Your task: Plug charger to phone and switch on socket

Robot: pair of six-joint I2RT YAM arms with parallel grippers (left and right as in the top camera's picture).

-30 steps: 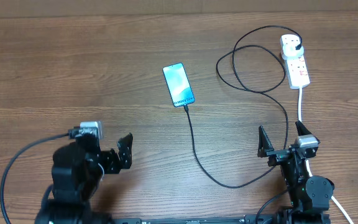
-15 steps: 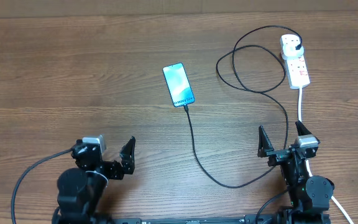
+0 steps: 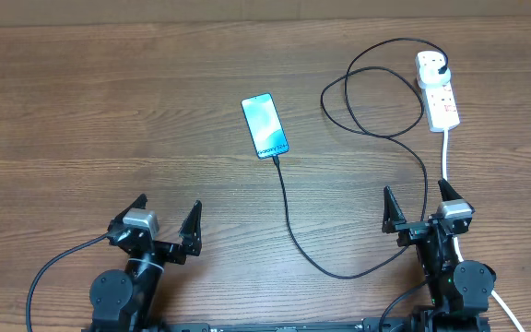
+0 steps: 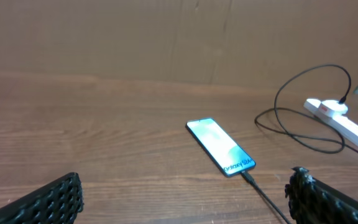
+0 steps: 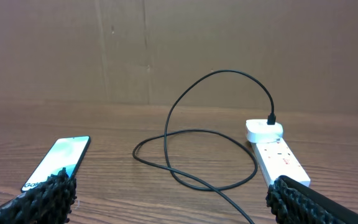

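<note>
The phone (image 3: pixel 265 125) lies flat mid-table with its teal screen up, also in the left wrist view (image 4: pixel 219 146) and the right wrist view (image 5: pixel 58 162). The charger cable (image 3: pixel 289 226) meets the phone's near end with its connector tip. It curves along the table, loops, and ends in a black plug (image 3: pixel 442 69) seated in the white socket (image 3: pixel 438 92) at the far right. My left gripper (image 3: pixel 166 217) is open near the front edge, well short of the phone. Near the front right, my right gripper (image 3: pixel 419 205) is open, and the cable passes below its fingers.
The socket's thick white cord (image 3: pixel 446 157) runs down toward my right arm. A brown cardboard wall (image 5: pixel 179 50) backs the wooden table (image 3: pixel 109 111). The cable's loops (image 5: pixel 197 158) lie left of the socket (image 5: pixel 278 158).
My left arm has turned to face straight ahead, jaws still wide. The right arm, phone and cable have not moved.
</note>
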